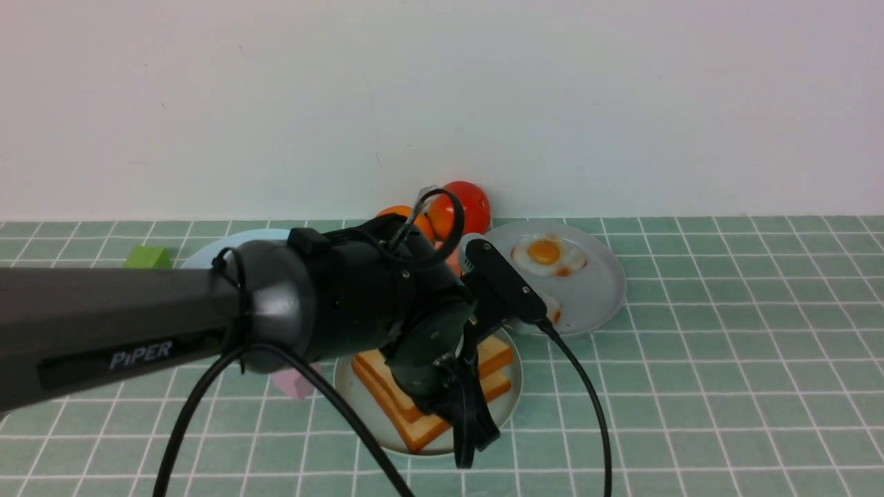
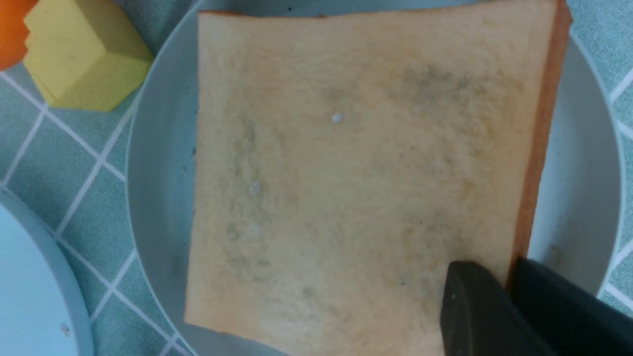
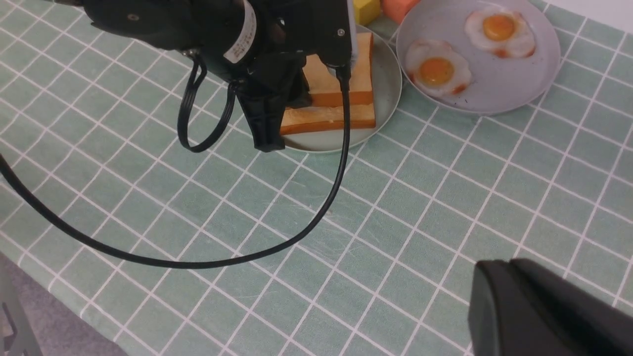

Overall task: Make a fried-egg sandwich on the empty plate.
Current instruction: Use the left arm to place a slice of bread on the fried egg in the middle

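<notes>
Toasted bread slices (image 3: 326, 118) lie stacked askew on the mint-green plate (image 3: 388, 84). The left gripper (image 2: 499, 282) straddles the upper crust, jaws narrow; whether it grips cannot be told. Two fried eggs (image 3: 437, 71) lie on the grey plate (image 3: 494, 94) beside it. Probable step: seating the upper slice; withdrawal must not drag the bread.

Two square toasted bread slices (image 1: 498, 353) lay stacked on the round pale mint-green plate (image 1: 369, 414), front centre of the tiled surface (image 1: 690, 400). The round grey plate (image 1: 601, 293), behind and to the right, carried two white fried eggs (image 1: 548, 254). The round light blue plate (image 1: 207, 252) sat behind left. A small pink block (image 1: 297, 385) lay just left of the mint-green plate.
</notes>
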`<act>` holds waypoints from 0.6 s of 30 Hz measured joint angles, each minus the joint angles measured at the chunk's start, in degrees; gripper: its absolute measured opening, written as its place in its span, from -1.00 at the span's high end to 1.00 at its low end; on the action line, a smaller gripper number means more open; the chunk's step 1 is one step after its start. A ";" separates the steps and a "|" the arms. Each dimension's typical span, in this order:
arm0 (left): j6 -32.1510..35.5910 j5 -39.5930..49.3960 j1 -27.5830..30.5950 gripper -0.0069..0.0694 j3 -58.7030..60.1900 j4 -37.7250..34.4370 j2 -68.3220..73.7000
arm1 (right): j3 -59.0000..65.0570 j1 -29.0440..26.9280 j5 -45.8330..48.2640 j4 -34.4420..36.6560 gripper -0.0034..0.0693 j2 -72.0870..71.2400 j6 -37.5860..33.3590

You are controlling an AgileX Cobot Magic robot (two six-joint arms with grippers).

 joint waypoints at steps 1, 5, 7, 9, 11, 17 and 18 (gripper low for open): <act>0.00 0.00 0.00 0.58 0.00 0.00 0.00 | 0.00 0.00 0.00 0.00 0.81 0.00 0.00; -0.04 -0.11 0.00 0.39 0.00 0.00 0.00 | 0.00 0.00 0.00 0.56 0.80 0.00 0.00; -0.04 -0.11 0.00 0.32 0.00 -0.06 0.00 | 0.00 0.00 0.00 1.02 0.80 0.00 0.00; -0.04 -0.11 0.00 0.23 0.00 -0.06 0.00 | 0.00 0.00 0.00 1.22 0.80 0.00 0.00; -0.04 -0.16 0.00 0.18 0.00 -0.06 0.00 | 0.00 0.00 0.00 1.22 0.79 0.00 0.00; -0.18 -0.16 0.00 0.15 0.00 -0.18 0.00 | 0.00 0.00 0.11 1.22 0.78 0.00 0.00; -0.42 -0.16 0.00 0.15 0.00 -0.17 0.00 | 0.00 0.00 0.11 1.22 0.78 0.00 0.00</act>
